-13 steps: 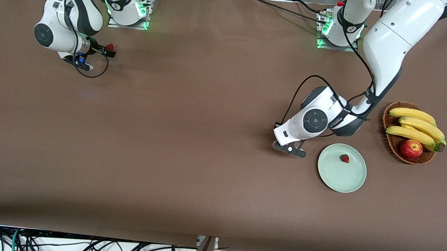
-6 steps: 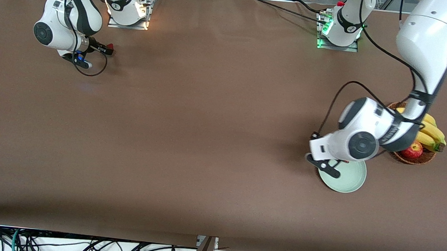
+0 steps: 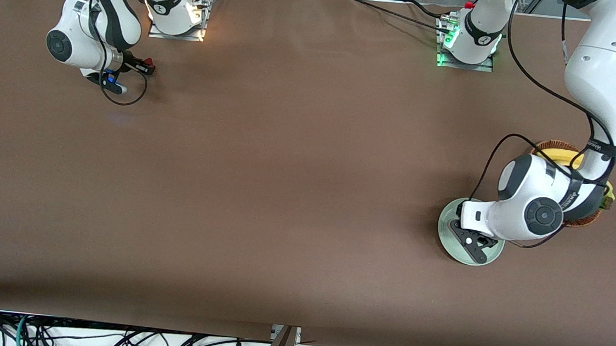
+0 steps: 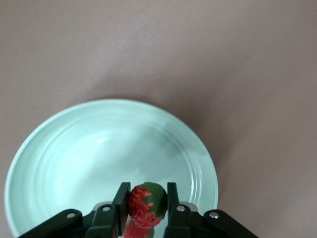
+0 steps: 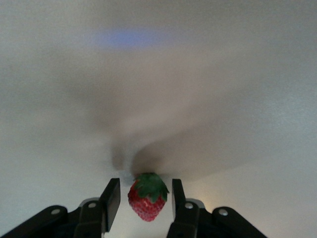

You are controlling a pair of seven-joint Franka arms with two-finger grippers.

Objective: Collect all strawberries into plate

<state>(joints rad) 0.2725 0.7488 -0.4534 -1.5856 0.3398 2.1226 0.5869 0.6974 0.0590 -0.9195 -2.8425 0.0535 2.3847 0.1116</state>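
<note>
The left gripper (image 3: 473, 244) hung over the plate (image 3: 448, 239), which lay toward the left arm's end of the table (image 3: 284, 193), just beside a wicker basket (image 3: 555, 145) that the arm mostly covered. In the left wrist view the left gripper (image 4: 145, 208) was clenched on a strawberry (image 4: 146, 206), its two black fingers (image 4: 121, 198) pressed against the berry's sides, with the pale green plate (image 4: 74, 158) directly beneath it. Another berry lay in the plate, though the gripper and wrist covered much of it in the front view. The right gripper (image 3: 143, 66) was near the right arm's base, low over the table at that arm's end, well apart from the plate. In the right wrist view the right gripper (image 5: 146, 201) had a third strawberry (image 5: 147, 201) between its fingers (image 5: 111, 198), leafy cap pointing away from the camera; a narrow gap showed on each side of the berry, so whether it was gripped could not be told. In the front view that berry (image 3: 150, 62) showed as a small red spot at the gripper's tip.
</note>
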